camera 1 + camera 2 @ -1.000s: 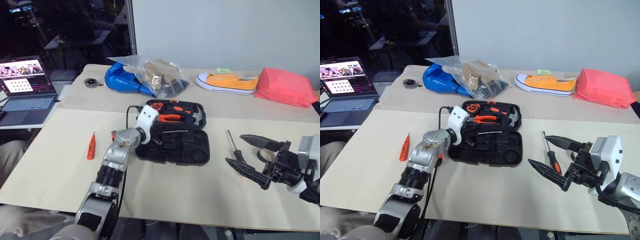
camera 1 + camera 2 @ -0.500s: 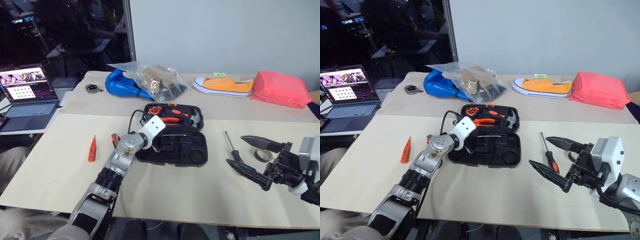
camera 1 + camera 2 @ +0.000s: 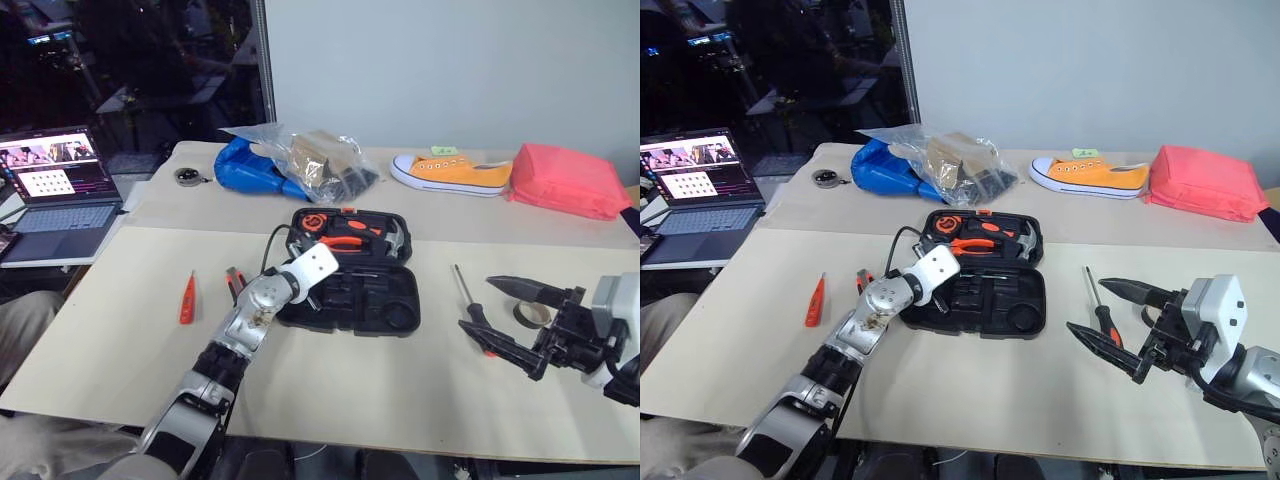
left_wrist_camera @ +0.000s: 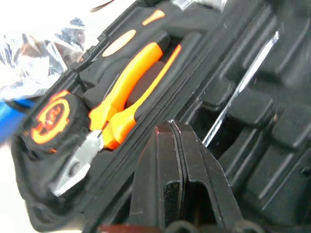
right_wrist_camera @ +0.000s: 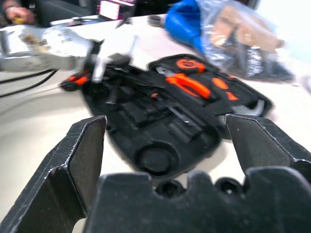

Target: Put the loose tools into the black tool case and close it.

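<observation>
Over the open black tool case (image 3: 350, 270) on the bench (image 3: 120, 330), we note the left end effector (image 4: 179, 145) pressed together, empty; right end effector (image 3: 520, 322) spread wide.

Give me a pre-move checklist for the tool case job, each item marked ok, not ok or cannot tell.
1. Black tool case lies open on the table: ok.
2. Left pincer shut and empty, over the case's recesses: ok.
3. Right pincer open, nothing between its fingers: ok.
4. All loose tools stowed: not ok. A screwdriver lies right of the case beside the right pincer, a slim orange screwdriver lies left of it, and a black-and-orange tool lies near the left arm.
5. Tape roll stowed: not ok, it lies on the table behind the right pincer.
6. Case ready to close: not ok.
</observation>
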